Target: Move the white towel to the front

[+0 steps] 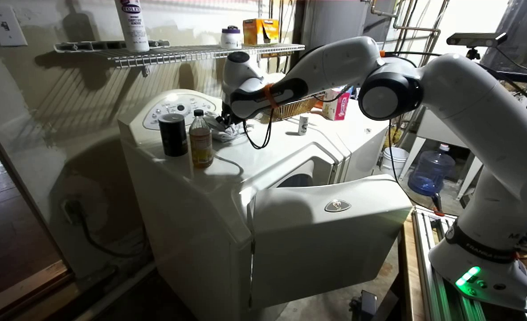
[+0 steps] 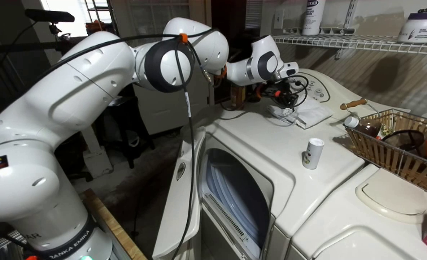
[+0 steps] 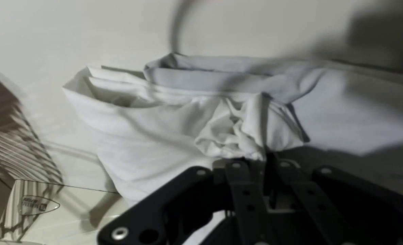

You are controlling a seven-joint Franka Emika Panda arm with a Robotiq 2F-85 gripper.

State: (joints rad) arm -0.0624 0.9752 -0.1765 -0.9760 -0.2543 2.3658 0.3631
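Observation:
The white towel (image 1: 231,133) lies folded and rumpled on top of the white dryer (image 1: 272,156), near its control panel. It also shows in an exterior view (image 2: 313,112) and spreads across the wrist view (image 3: 146,132). My gripper (image 3: 263,162) is shut on a bunched part of the white towel, with cloth gathered into a knot at the fingertips. In both exterior views the gripper (image 1: 228,120) (image 2: 287,104) is low over the towel, and the rest of the cloth rests on the surface. The cloth between the fingers is mostly hidden.
A black canister (image 1: 173,136) and an amber bottle (image 1: 201,145) stand close beside the towel. A small white shaker (image 2: 312,153) and a wicker basket (image 2: 397,144) stand on its other side. The dryer door (image 1: 325,232) hangs open. A wire shelf (image 1: 178,55) is above.

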